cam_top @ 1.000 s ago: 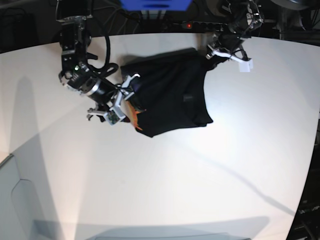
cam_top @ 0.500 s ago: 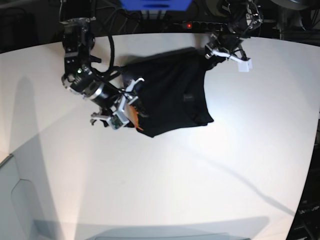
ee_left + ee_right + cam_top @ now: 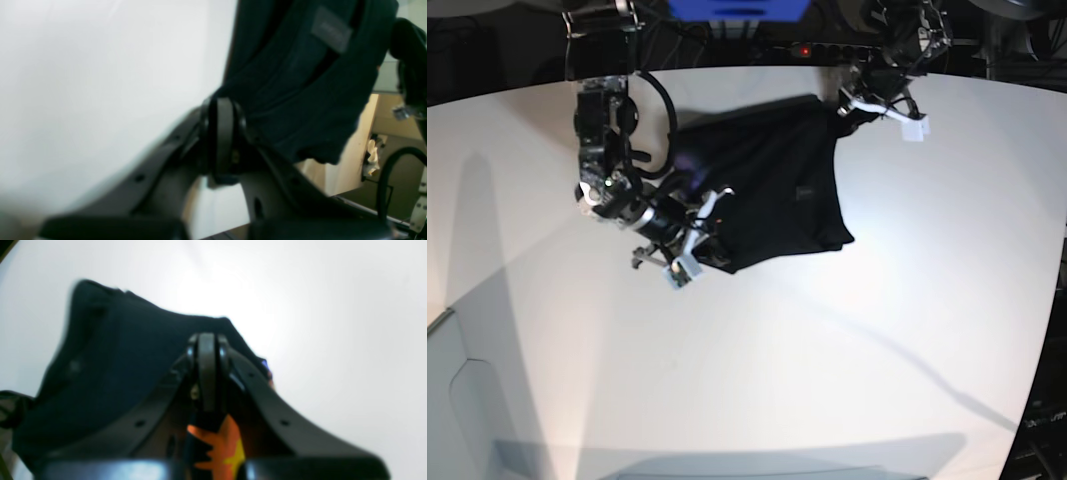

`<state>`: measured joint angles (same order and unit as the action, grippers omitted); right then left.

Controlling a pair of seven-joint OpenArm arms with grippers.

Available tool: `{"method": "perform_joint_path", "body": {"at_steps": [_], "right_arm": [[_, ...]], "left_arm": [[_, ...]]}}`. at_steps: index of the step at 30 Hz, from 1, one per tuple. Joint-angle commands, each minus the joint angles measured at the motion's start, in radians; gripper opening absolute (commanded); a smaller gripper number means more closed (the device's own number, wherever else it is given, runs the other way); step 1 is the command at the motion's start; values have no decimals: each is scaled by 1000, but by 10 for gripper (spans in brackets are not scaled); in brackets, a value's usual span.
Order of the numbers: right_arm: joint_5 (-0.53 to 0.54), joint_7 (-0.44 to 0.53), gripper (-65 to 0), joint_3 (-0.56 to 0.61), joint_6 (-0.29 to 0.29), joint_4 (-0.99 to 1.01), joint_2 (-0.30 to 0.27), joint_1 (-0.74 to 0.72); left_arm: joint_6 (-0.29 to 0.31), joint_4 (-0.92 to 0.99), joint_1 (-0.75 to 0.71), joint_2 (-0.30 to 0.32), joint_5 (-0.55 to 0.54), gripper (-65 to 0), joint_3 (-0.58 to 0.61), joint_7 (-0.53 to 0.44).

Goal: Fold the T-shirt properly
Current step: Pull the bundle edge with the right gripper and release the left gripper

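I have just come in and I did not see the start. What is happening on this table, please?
A two-armed robot is folding a black T-shirt that lies on a white table. The right gripper is shut on one edge of the shirt, where an orange print shows. The left gripper is shut on the cloth at the far corner, near the back edge of the table. The shirt looks partly folded and bunched, not yet a neat flat shape.

The T-shirt (image 3: 772, 190) lies on the table (image 3: 847, 360), the right gripper (image 3: 702, 240) at its near-left edge, the left gripper (image 3: 855, 103) seemingly at its far-right corner.
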<state>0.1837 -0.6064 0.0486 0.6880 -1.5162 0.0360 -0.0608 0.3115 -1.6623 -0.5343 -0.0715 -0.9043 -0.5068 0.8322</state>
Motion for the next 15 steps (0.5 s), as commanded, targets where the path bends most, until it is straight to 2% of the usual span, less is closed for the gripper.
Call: {"method": "perform_joint_path", "body": {"at_steps": [1, 4, 9, 15], "right_arm": [[17, 26, -650, 1, 10, 13, 6, -34], [17, 30, -650, 1, 10, 101, 5, -64], [13, 133, -650, 1, 10, 200, 0, -70], [13, 188, -650, 0, 10, 274, -18, -70]], "left_arm": [[8, -5, -5, 2, -16, -650, 0, -3], [8, 11, -8, 3, -14, -650, 0, -7], [8, 9, -8, 0, 49, -650, 0, -11], [8, 4, -10, 0, 52, -650, 0, -11]]}}
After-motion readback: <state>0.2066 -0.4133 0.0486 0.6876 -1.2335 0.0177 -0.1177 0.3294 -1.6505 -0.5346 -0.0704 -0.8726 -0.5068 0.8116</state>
